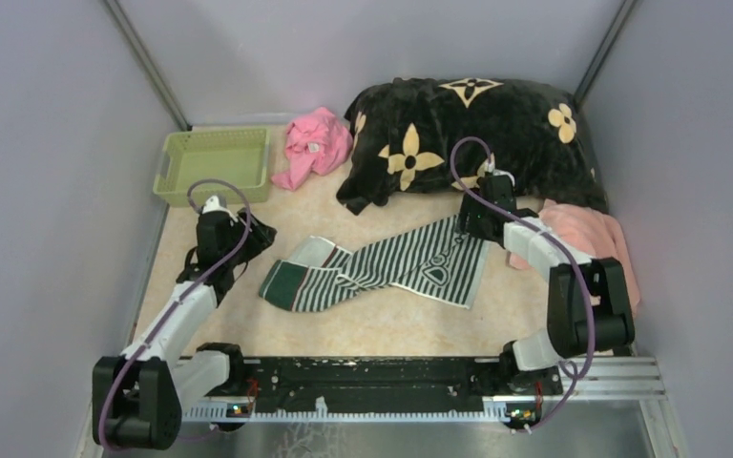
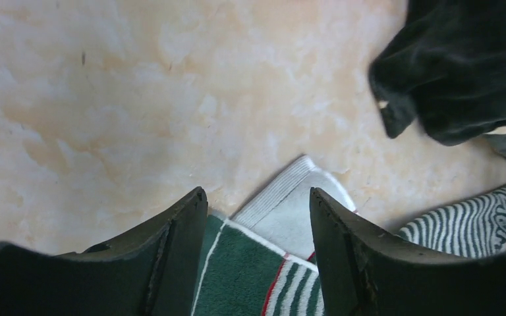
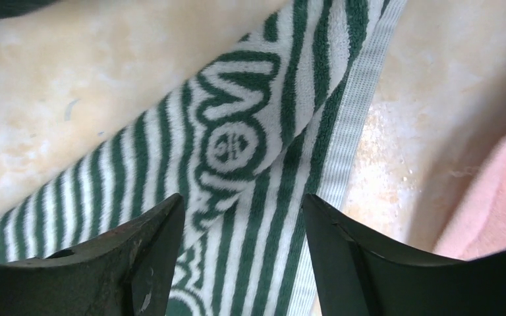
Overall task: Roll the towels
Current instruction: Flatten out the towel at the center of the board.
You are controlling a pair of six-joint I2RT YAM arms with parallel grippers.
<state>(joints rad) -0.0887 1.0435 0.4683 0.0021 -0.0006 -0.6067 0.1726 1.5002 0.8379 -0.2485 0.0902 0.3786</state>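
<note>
Top external view: the black blanket (image 1: 468,134) is heaped just beyond the right gripper (image 3: 240,201), so its drooping edge could be snagged along with the cloth if that claw is lowered too far back. The green striped towel (image 1: 410,262) is stretched from under one claw to the other and twisted midway; a crooked, loose roll is likely unless it is flattened. The salmon towel (image 1: 601,239), just beside the right claw, is partly hidden by the arm. The jaws of both it and the left gripper (image 2: 257,192) are spread apart, with nothing gripped; contact with the cloth cannot be judged.
</note>
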